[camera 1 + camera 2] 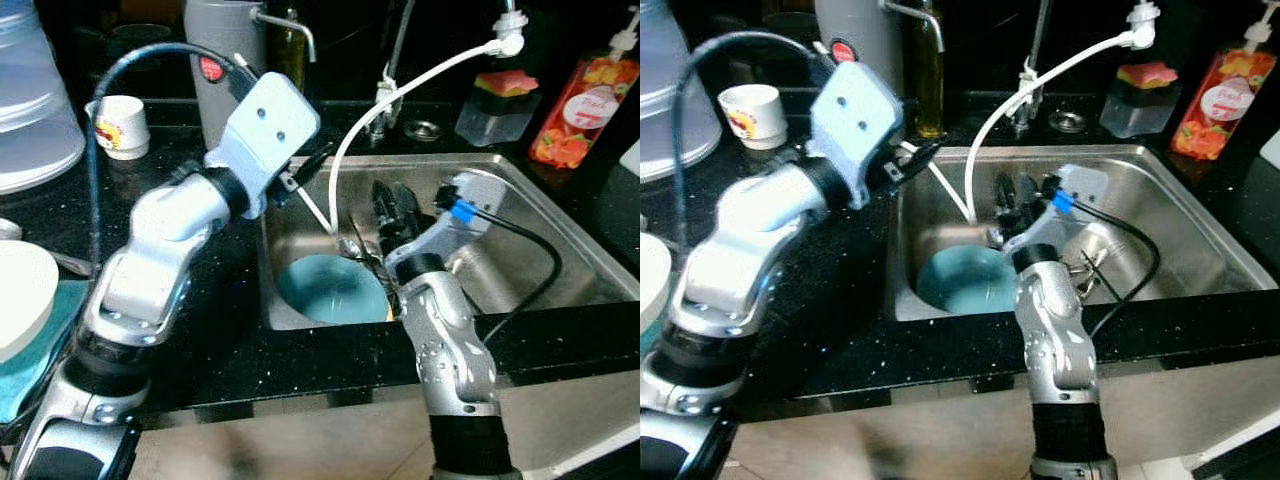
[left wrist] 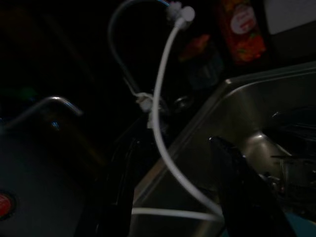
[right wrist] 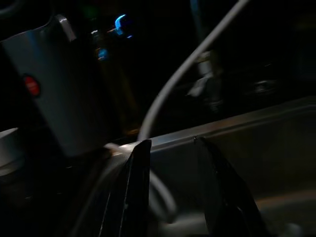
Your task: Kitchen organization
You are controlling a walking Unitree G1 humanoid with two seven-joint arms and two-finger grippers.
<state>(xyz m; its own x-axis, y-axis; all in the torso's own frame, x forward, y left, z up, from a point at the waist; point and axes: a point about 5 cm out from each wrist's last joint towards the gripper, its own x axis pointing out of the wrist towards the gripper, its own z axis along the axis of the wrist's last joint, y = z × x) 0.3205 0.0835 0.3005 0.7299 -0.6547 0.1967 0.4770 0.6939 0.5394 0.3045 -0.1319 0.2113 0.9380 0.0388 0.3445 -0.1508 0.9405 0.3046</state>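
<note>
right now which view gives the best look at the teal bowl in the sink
The left eye view: the teal bowl lies well lit on the sink floor, with only its right edge behind the right gripper arm. The right eye view hides more of it. The left wrist view catches just a dim teal sliver.

Black speckled stone table [image 1: 230, 350] surrounds the basin. On it, far right: orange soap bottle with fruit label [image 1: 585, 105]. Beside it: clear holder with a red-green sponge [image 1: 497, 103]. Far left: white paper cup with printed logo [image 1: 121, 126], near a tall grey metal canister [image 1: 222, 60].
</note>
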